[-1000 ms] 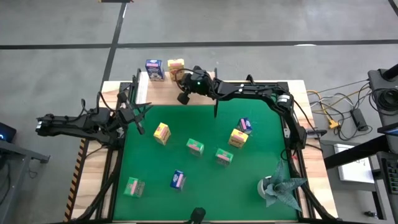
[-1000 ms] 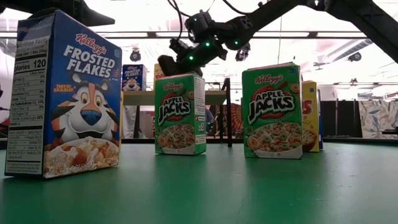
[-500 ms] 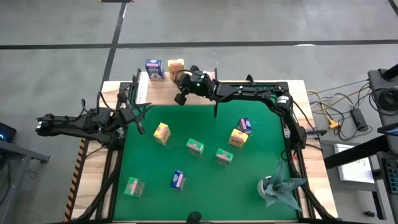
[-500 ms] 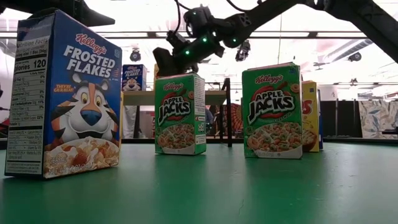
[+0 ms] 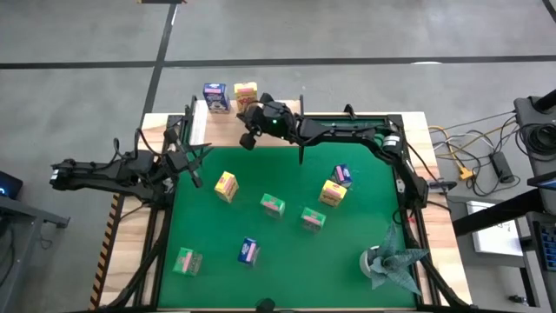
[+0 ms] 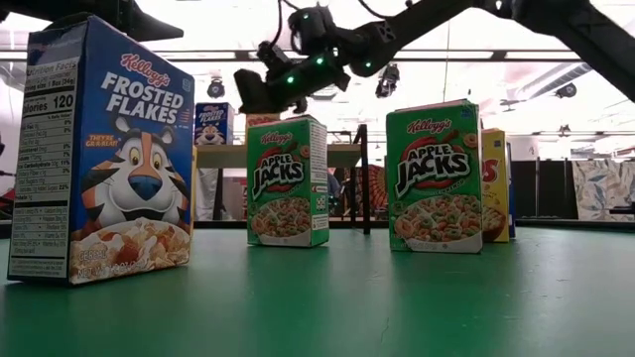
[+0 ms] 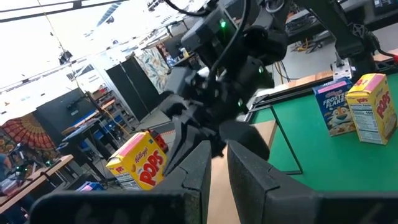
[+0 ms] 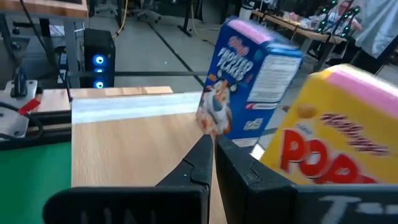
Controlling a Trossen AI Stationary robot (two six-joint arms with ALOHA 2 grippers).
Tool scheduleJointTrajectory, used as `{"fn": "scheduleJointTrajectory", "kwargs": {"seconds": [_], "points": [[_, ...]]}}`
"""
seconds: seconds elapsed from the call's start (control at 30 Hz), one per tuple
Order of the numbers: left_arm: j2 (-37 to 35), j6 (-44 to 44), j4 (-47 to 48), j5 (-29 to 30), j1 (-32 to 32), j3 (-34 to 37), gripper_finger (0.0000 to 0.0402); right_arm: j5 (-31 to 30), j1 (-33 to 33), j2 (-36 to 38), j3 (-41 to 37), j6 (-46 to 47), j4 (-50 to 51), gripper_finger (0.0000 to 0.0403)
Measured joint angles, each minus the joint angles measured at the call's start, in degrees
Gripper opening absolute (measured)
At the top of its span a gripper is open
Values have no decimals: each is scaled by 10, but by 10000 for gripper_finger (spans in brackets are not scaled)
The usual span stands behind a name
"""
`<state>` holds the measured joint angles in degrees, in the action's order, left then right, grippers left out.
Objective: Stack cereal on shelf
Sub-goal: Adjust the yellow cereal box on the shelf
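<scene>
Two boxes on the shelf (image 5: 261, 111): blue box (image 5: 215, 96), yellow box (image 5: 246, 91), just ahead of my right gripper (image 5: 247, 139) | its fingers pressed together, empty (nudging, I judge) | left gripper (image 5: 193, 174) waits nearly closed, empty | seven boxes behind on the mat (image 5: 287, 261).

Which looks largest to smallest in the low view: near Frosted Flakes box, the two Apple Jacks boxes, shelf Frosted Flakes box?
1. Near Frosted Flakes box, closest to the camera.
2. Right Apple Jacks box.
3. Left Apple Jacks box.
4. Shelf Frosted Flakes box, farthest.
</scene>
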<state>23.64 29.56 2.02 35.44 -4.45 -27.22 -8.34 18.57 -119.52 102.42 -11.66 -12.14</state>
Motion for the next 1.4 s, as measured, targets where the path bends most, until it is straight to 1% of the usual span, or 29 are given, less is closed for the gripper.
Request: {"fn": "scheduleJointTrajectory", "kwargs": {"seconds": [0.1,0.27,0.37,0.53,0.7,0.93,1.4], "points": [[0,0,0,0,0,0,37,0,0,-22,34,-12,33,9],[0,0,6,0,0,0,37,-9,2,-55,125,-34,153,9],[-1,0,8,0,0,0,37,-22,2,-65,154,-41,193,9],[-1,3,8,0,1,0,37,-66,2,-69,154,-58,199,9],[-1,3,8,0,1,0,37,-67,6,-73,148,-60,199,9],[-1,3,6,0,1,0,37,-64,15,-94,148,-67,172,9],[-1,4,6,0,1,0,37,-80,22,-98,148,-64,157,9]]}}
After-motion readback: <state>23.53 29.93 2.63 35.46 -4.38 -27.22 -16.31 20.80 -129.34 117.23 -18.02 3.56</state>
